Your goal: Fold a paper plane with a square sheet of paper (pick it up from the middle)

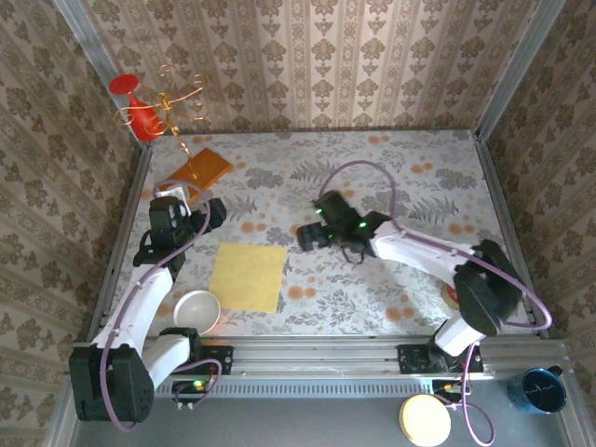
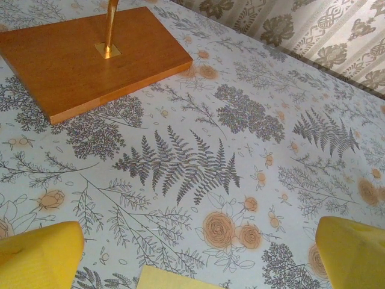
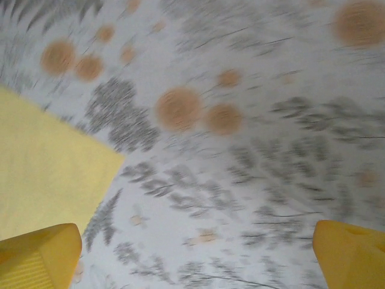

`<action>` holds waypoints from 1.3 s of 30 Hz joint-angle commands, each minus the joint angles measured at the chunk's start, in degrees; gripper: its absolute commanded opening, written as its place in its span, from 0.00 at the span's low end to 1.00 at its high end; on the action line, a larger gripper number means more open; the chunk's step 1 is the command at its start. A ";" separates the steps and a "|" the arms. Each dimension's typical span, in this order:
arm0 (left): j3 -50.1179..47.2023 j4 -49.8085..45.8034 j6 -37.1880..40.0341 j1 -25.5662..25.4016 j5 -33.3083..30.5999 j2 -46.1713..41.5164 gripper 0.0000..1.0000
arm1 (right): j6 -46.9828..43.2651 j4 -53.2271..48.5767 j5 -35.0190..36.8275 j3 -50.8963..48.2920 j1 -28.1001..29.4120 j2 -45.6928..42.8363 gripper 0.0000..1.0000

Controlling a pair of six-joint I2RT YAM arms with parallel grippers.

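Square sheet of paper point(image 1: 248, 277): flat, unfolded, between left jaws and right jaws, both spread. Judged step: approach; next needs a mid-sheet pinch.

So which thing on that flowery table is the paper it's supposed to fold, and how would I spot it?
Start at the floral table, then look at its near-left part. The square sheet of paper lies flat there, just right of the white bowl. It is plain pale yellow and thin, unlike the thicker orange board farther back.
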 commanded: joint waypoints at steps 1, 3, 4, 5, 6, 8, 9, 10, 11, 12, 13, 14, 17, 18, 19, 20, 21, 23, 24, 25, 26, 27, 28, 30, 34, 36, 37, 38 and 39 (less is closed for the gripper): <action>-0.74 -0.59 -1.18 0.00 -0.95 -0.87 1.00 | -2.46 -6.99 4.95 5.08 5.33 5.63 1.00; -0.93 -0.74 -1.43 0.30 -1.72 -1.00 1.00 | -3.21 -8.52 6.06 8.09 8.06 9.60 1.00; -1.07 -0.84 -1.66 0.41 -1.78 -1.05 1.00 | -3.61 -9.22 6.77 9.56 9.04 11.13 1.00; -1.19 -0.79 -1.78 0.52 -1.40 -1.09 1.00 | -4.01 -10.12 7.30 11.22 10.46 12.68 1.00; -1.29 -0.68 -1.78 0.58 -0.94 -1.01 1.00 | -4.61 -10.50 7.35 12.85 11.38 14.53 1.00; -1.46 -0.75 -1.79 0.62 -0.73 -0.94 1.00 | -5.48 -14.16 7.42 16.06 12.79 17.92 1.00; -1.51 -0.84 -1.86 0.65 -0.81 -0.92 1.00 | -5.74 -15.00 7.85 17.28 13.34 19.19 1.00; -1.63 -1.06 -1.88 0.80 -1.03 -0.88 1.00 | -6.05 -15.69 8.21 18.41 13.83 20.66 1.00; -1.64 -1.27 -1.99 0.87 -1.37 -0.89 1.00 | -6.40 -16.43 8.25 19.57 14.24 21.90 1.00; -1.73 -1.37 -2.08 1.05 -1.64 -0.91 1.00 | -6.68 -17.10 8.18 20.68 14.44 22.98 1.00; -1.82 -1.46 -2.25 1.34 -1.78 -0.76 1.00 | -6.89 -17.96 8.30 21.91 14.56 24.19 1.00; -1.82 -1.46 -2.32 1.61 -1.60 -0.61 1.00 | -6.96 -18.95 8.72 23.14 14.66 25.42 1.00; -1.65 -1.64 -2.41 2.02 -1.25 -0.22 1.00 | -7.49 -21.19 10.48 25.71 14.88 28.10 0.99; -1.64 -1.64 -2.47 2.07 -1.25 -0.07 1.00 | -7.63 -21.50 11.21 26.17 14.84 28.73 1.00; -1.55 -1.64 -2.50 2.23 -1.17 0.09 1.00 | -7.79 -21.75 11.97 26.42 14.84 29.24 1.00; -1.47 -1.64 -2.59 2.26 -1.01 0.27 1.00 | -8.12 -21.98 12.65 26.65 14.84 29.80 1.00; -1.42 -1.65 -2.59 2.25 -0.84 0.42 1.00 | -8.45 -22.19 13.20 26.78 14.84 30.23 1.00; -1.14 -1.64 -2.74 2.25 -0.26 0.92 1.00 | -8.93 -22.72 14.53 26.61 14.51 30.82 1.00; -0.99 -1.64 -2.72 2.29 0.03 1.22 1.00 | -9.19 -22.85 14.72 26.34 14.28 30.91 1.00; -0.79 -1.80 -2.59 2.29 0.36 1.51 1.00 | -9.54 -22.95 15.18 25.76 13.86 30.81 0.99; -0.60 -1.89 -2.46 2.31 0.71 1.84 1.00 | -9.73 -22.95 15.66 24.89 13.35 30.65 0.99; -0.38 -2.05 -2.37 2.29 0.97 2.20 1.00 | -10.00 -22.95 16.09 23.99 12.88 30.36 0.98; -0.17 -2.24 -2.25 2.30 1.31 2.66 1.00 | -10.15 -22.95 16.74 22.68 12.20 29.85 0.98; 0.19 -2.51 -2.03 2.22 1.94 3.50 1.00 | -10.31 -22.78 18.07 19.74 10.59 28.48 0.97; 1.45 -2.76 -1.66 1.49 3.29 5.72 1.00 | -10.30 -21.62 19.46 12.10 6.30 23.97 0.96; 2.49 -3.28 -1.08 0.47 3.49 6.96 1.00 | -10.30 -21.04 19.81 8.46 3.81 21.45 0.96; 3.17 -3.61 -0.64 -0.22 3.42 7.76 1.00 | -10.30 -20.72 20.04 6.71 2.53 20.02 0.96; 3.80 -4.03 -0.37 -0.98 3.33 8.55 1.00 | -10.30 -20.57 20.41 5.26 1.28 19.17 0.95; 4.42 -4.41 -0.23 -1.70 3.11 9.27 1.00 | -10.20 -20.28 20.98 4.13 0.21 18.39 0.95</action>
